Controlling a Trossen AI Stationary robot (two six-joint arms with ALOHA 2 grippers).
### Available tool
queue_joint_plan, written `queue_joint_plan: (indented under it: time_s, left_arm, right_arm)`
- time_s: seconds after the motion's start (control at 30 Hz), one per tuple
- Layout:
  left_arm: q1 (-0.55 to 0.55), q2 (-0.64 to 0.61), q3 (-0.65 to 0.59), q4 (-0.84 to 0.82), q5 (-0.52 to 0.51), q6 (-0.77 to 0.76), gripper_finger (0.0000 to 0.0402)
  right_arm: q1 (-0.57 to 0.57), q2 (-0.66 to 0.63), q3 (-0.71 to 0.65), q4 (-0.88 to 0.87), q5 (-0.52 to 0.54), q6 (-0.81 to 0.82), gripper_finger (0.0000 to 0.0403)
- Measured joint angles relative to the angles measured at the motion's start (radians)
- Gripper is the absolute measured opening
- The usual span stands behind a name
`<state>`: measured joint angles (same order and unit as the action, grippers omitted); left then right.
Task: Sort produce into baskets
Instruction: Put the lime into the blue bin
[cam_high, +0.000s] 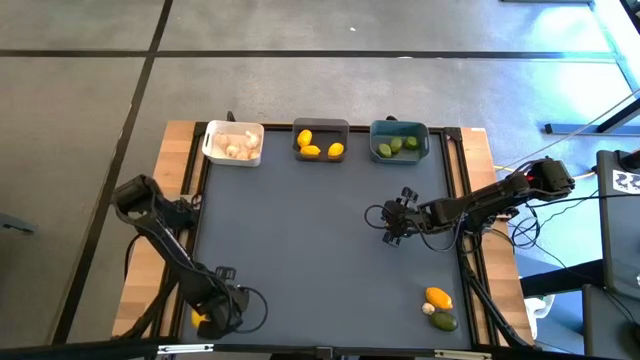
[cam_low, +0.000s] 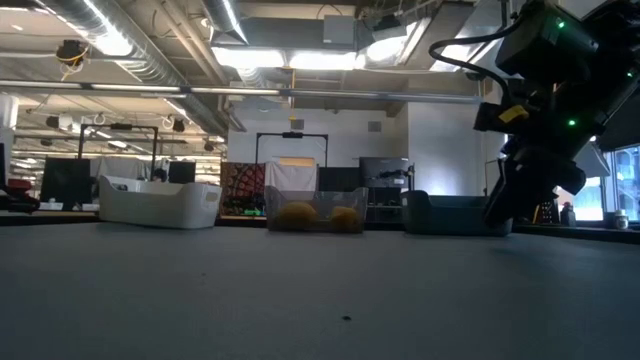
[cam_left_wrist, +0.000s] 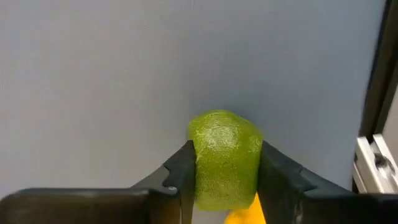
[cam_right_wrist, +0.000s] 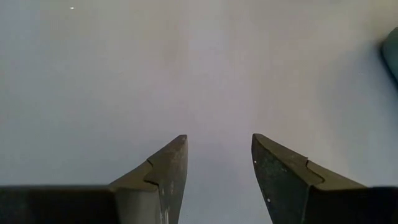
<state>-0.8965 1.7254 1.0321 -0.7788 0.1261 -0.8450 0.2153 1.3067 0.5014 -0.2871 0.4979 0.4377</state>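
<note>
My left gripper (cam_high: 212, 310) is at the mat's near left corner, shut on a green lime (cam_left_wrist: 225, 158). A yellow lemon (cam_left_wrist: 241, 216) lies right beside the lime and also shows in the high view (cam_high: 200, 318). My right gripper (cam_high: 395, 222) hangs open and empty over the mat's right half; its fingers (cam_right_wrist: 168, 171) stand apart over bare mat. Along the far edge stand the white bin (cam_high: 214, 135) with garlic bulbs, the dark grey bin (cam_high: 321, 126) with lemons and the teal bin (cam_high: 398, 126) with limes. My left gripper pinches the lime by two opposite sides (cam_left_wrist: 198, 168) between its two fingers, which point down at the mat. The lime's rounded end sticks out past the fingertips. I cannot tell whether the lime rests on the mat or is lifted.
A lemon (cam_high: 438, 297), a garlic bulb (cam_high: 428, 309) and a lime (cam_high: 444, 321) lie together at the mat's near right corner. The grey mat (cam_high: 310, 250) is bordered by wooden table edges and a dark frame. Cables hang at the right.
</note>
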Motion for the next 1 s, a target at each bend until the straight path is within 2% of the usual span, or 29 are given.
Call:
queue_joint_plan:
  time_s: [0.27, 0.47, 0.57, 0.7, 0.87, 1.0]
  left_arm:
    - [0.139, -0.053, 0.0, -0.038, -0.014, 0.005, 0.013]
    - [0.272, -0.166, 0.0, -0.044, -0.117, 0.047, 0.0128]
    - [0.337, -0.225, 0.0, -0.005, -0.191, 0.079, 0.0128]
    - [0.41, -0.291, 0.0, 0.08, -0.272, 0.162, 0.0132]
    - [0.483, -0.334, 0.0, 0.192, -0.391, 0.319, 0.0132]
    - [0.538, -0.337, 0.0, 0.328, -0.412, 0.45, 0.0133]
  right_arm:
    - [0.0, 0.0, 0.0, 0.023, -0.011, 0.006, 0.0179]
    - [0.0, 0.0, 0.0, 0.1, -0.066, 0.01, 0.0183]
    - [0.0, 0.0, 0.012, 0.116, -0.101, 0.01, 0.0206]
    - [0.0, 0.0, 0.053, 0.112, -0.102, -0.008, 0.0259]
    - [0.0, 0.0, 0.141, 0.107, -0.125, -0.16, 0.0315]
    - [0.0, 0.0, 0.228, 0.108, -0.124, -0.294, 0.0325]
